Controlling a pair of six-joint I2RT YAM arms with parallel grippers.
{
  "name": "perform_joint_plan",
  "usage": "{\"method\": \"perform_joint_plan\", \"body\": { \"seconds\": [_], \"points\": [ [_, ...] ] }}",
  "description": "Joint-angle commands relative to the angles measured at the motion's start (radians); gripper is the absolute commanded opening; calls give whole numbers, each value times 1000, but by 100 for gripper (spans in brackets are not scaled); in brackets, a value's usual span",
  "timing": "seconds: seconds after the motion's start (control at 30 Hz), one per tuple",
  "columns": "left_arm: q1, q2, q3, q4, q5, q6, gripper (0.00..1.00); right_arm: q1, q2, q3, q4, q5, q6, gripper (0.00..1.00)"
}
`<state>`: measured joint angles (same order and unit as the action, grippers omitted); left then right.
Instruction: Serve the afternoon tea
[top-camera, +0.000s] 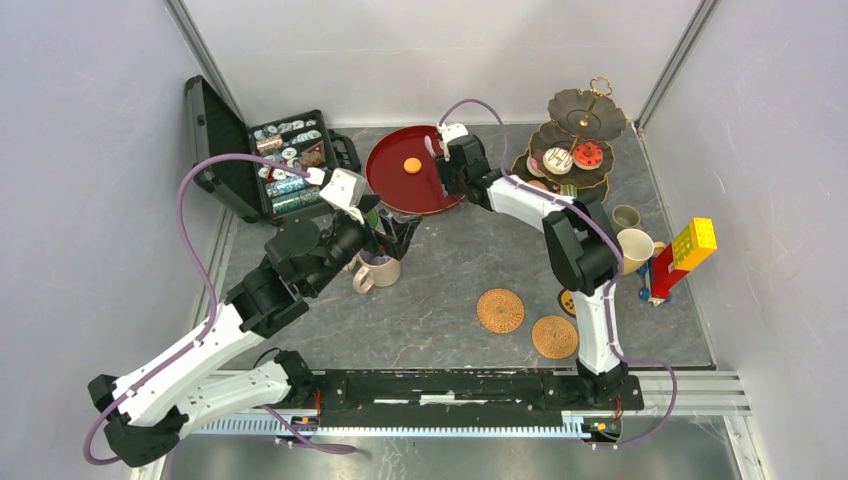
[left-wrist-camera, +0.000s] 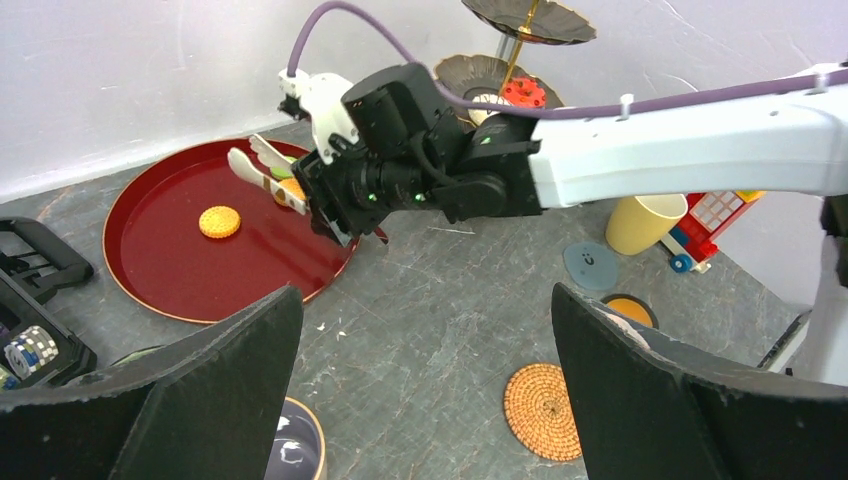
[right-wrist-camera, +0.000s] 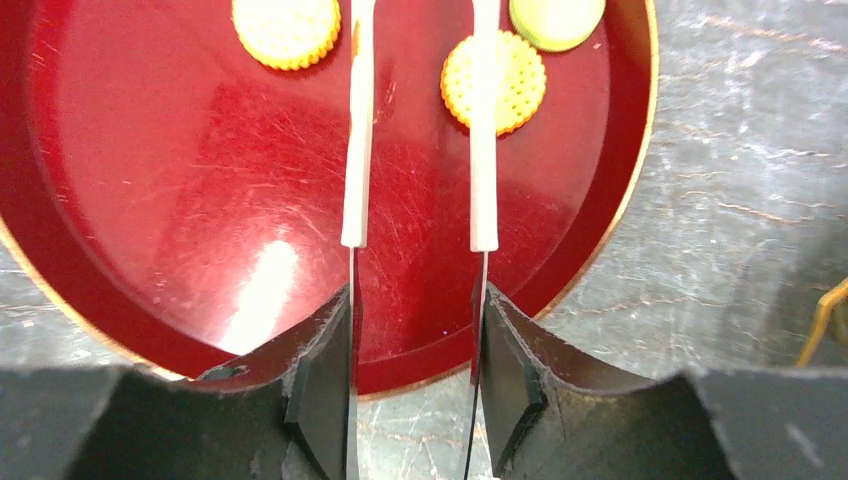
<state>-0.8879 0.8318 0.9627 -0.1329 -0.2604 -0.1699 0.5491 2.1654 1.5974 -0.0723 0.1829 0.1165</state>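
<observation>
r pincer (top-camera: 430, 152) hangs over the red tray (right-wrist-camera: 200, 200), blades part-way apart w/ bare tray & a biscuit's edge showing between them. it grips nothing i can see, tho the tips run off the top of the wrist view, so can't tell what's right at the ends

key relation: the nearest biscuit (right-wrist-camera: 520, 80) is mostly outside the gap. it sits under the blade on that view's right, most of it sticking out past the blade's outer side. 2nd biscuit (right-wrist-camera: 287, 28) lies outside the other blade, just beside it. a green cake (right-wrist-camera: 557, 15) sits further out by the rim, past the first one. so the gap straddles none of them

biscuits are round & flat — no long axis to line up with, only the sideways offset matters. my read: a squeeze here would pinch air or clip the biscuit's edge. pincer prob needs a small shift toward the nearest biscuit before closing, & a flat thing on a slick tray may slide

r arm is plainly the nearer one. l pincer (left-wrist-camera: 425, 300) is wide apart & empty, over a mug (top-camera: 378, 270) near the tray, well off the cakes

stand (top-camera: 575, 140) is on the far side of the r arm from the tray, well apart, w/ some cakes on its lower tiers — prob the trip runs between tray & stand, which way i can't tell
</observation>
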Motion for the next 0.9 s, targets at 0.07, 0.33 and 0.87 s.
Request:
{"method": "perform_joint_plan", "body": {
  "seconds": [0.07,0.33,0.87],
  "points": [
    [-3,-25,9,26,-2,3,100,-6,-155,-26,-34,-14,46,47],
    [-3,-26,10,26,-1,2,100,-50,-157,-20,-154,-56,95,53],
    [-3,-17,10,25,-2,3,100,-72,-52,41,-191,-89,113,59]
  ]
}}
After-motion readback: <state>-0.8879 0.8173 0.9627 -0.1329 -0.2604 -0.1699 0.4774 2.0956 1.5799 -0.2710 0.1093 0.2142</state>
